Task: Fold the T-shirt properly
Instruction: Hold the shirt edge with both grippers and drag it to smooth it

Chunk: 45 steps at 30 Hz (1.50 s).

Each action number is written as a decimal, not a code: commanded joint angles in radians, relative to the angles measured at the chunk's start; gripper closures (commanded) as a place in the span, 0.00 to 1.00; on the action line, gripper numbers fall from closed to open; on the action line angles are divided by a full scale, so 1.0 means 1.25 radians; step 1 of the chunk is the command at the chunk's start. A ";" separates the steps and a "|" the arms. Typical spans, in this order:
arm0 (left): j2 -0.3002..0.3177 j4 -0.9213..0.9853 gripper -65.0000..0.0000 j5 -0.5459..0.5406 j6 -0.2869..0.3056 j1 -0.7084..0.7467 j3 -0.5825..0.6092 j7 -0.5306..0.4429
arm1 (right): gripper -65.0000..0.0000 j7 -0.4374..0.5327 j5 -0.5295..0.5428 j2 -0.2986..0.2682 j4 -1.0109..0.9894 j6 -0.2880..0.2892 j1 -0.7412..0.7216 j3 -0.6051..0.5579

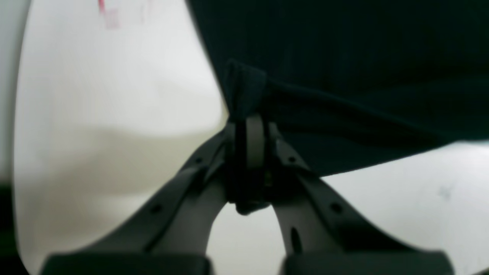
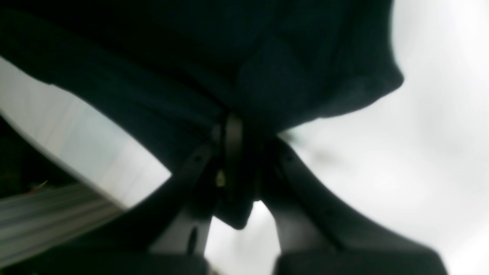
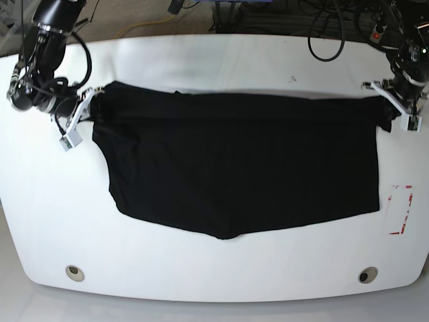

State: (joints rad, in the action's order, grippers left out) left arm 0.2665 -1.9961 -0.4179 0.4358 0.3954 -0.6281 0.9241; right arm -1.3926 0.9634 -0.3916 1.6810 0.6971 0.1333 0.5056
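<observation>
two round holes [image 3: 75, 272] sit near the front edge of the white table [image 3: 221, 275], one toward each front corner, both well clear of the cloth. beyond them the t-shirt [image 3: 241, 161] lies spread flat across the middle of the table, a wide black shape with its front hem sagging to a low point around the centre and its far edge drawn in a fairly straight line from side to side. a red-edged mark [image 3: 401, 209] lies on the table just beside the shirt's front corner on the base view's right. at the far edge, each end of the shirt is pinched: the right gripper [image 2: 233, 126], on the base view's left, has its fingers pressed together on a bunched fold of the fabric, the cloth fanning away from its tips. the left gripper [image 1: 250, 126], on the base view's right, is likewise clamped on a small tuft of the black cloth at the opposite far corner. behind the table dark cables [image 3: 322, 27] trail over the floor.
</observation>
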 commanded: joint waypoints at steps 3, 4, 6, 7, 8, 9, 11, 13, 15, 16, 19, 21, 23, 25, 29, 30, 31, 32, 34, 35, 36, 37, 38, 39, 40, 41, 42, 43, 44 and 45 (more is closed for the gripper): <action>-0.014 -0.012 1.00 0.008 0.026 0.019 -0.047 -0.029 | 1.00 0.012 0.012 0.013 0.074 0.001 0.060 0.032; -0.015 -0.012 1.00 0.008 0.034 0.021 -0.048 -0.043 | 1.00 0.012 0.012 0.019 0.082 0.001 0.068 0.034; -0.026 -0.009 1.00 0.010 0.039 0.024 -0.057 -0.073 | 1.00 0.012 0.012 0.028 0.091 0.001 0.079 0.034; -0.032 -0.006 1.00 0.010 0.036 0.023 -0.063 -0.084 | 1.00 0.015 0.012 0.030 0.090 0.001 0.081 0.034; -0.039 0.002 1.00 0.011 0.031 0.021 -0.066 -0.097 | 1.00 0.016 0.008 0.034 0.086 0.001 0.076 0.034; -0.039 0.007 1.00 0.011 0.030 0.017 -0.068 -0.105 | 1.00 0.017 0.004 0.038 0.085 0.001 0.062 0.034; -0.036 0.012 1.00 0.011 0.021 -0.020 -0.057 -0.110 | 1.00 0.017 0.003 0.048 0.063 0.001 0.028 0.034; -0.036 0.012 1.00 0.013 0.010 -0.053 -0.049 -0.110 | 1.00 0.017 0.003 0.049 0.037 0.001 0.000 0.033; -0.037 0.019 1.00 0.039 0.008 -0.081 -0.046 -0.109 | 1.00 0.017 0.003 0.049 0.005 0.001 -0.035 0.029; -0.037 0.031 1.00 0.062 0.008 -0.100 -0.031 -0.103 | 1.00 0.017 0.003 0.049 -0.016 0.001 -0.056 0.029; -0.037 0.066 1.00 0.119 0.009 -0.156 0.002 -0.103 | 1.00 0.017 0.004 0.061 -0.066 0.001 -0.106 0.028; -0.038 0.100 1.00 0.150 0.010 -0.189 0.016 -0.103 | 1.00 0.017 0.003 0.067 -0.102 0.001 -0.138 0.028; -0.039 0.142 1.00 0.170 0.010 -0.218 0.023 -0.104 | 1.00 0.017 0.003 0.068 -0.144 0.001 -0.169 0.028; -0.039 0.180 1.00 0.183 0.010 -0.243 0.034 -0.105 | 0.99 0.031 0.001 0.068 -0.189 0.001 -0.192 0.027; -0.036 0.255 1.00 0.190 0.010 -0.289 0.051 -0.105 | 0.63 0.071 -0.040 0.066 -0.248 0.001 -0.232 0.029; -0.036 0.272 1.00 0.190 0.010 -0.297 0.051 -0.105 | 0.52 0.076 -0.050 0.066 -0.249 0.001 -0.236 0.032; -0.035 0.285 1.00 0.190 0.010 -0.306 0.051 -0.105 | 0.42 0.079 -0.052 0.066 -0.249 0.001 -0.237 0.033; -0.035 0.298 1.00 0.190 0.010 -0.312 0.053 -0.105 | 0.34 0.079 -0.046 0.066 -0.249 0.001 -0.234 0.033; -0.035 0.314 1.00 0.190 0.010 -0.318 0.054 -0.105 | 0.20 0.070 -0.009 0.063 -0.231 0.001 -0.218 0.034; -0.035 0.318 1.00 0.190 0.010 -0.318 0.056 -0.105 | 0.15 0.066 0.008 0.060 -0.212 0.001 -0.198 0.034; -0.035 0.323 1.00 0.190 0.010 -0.318 0.065 -0.107 | 0.12 0.065 0.025 0.056 -0.190 0.001 -0.177 0.036; -0.033 0.325 1.00 0.190 0.010 -0.319 0.075 -0.107 | 0.11 0.065 0.038 0.055 -0.166 0.001 -0.156 0.036; -0.028 0.325 1.00 0.190 0.010 -0.319 0.082 -0.107 | 0.11 0.065 0.046 0.057 -0.142 0.001 -0.133 0.036; -0.025 0.323 1.00 0.190 0.010 -0.318 0.089 -0.108 | 0.11 0.065 0.050 0.060 -0.128 0.001 -0.113 0.036; -0.022 0.323 1.00 0.190 0.010 -0.317 0.100 -0.108 | 0.11 0.066 0.050 0.063 -0.107 0.001 -0.088 0.036; -0.022 0.323 1.00 0.189 0.010 -0.317 0.108 -0.109 | 0.11 0.068 0.049 0.071 -0.092 0.001 -0.062 0.036; -0.021 0.323 1.00 0.189 0.010 -0.317 0.112 -0.113 | 0.11 0.069 0.049 0.077 -0.088 0.001 -0.045 0.036; -0.021 0.323 1.00 0.190 0.010 -0.316 0.114 -0.121 | 0.11 0.070 0.049 0.083 -0.087 0.001 -0.027 0.036; -0.021 0.323 1.00 0.190 0.010 -0.313 0.114 -0.130 | 0.11 0.077 0.049 0.090 -0.087 0.001 -0.007 0.036; -0.022 0.323 1.00 0.190 0.010 -0.305 0.114 -0.136 | 0.11 0.090 0.047 0.095 -0.086 0.001 0.009 0.034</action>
State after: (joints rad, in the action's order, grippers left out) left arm 0.2207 -1.5745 -0.1764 0.4496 0.0196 -0.4808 0.7841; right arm -1.3178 0.9962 -0.2695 1.5513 0.6926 0.1387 0.5480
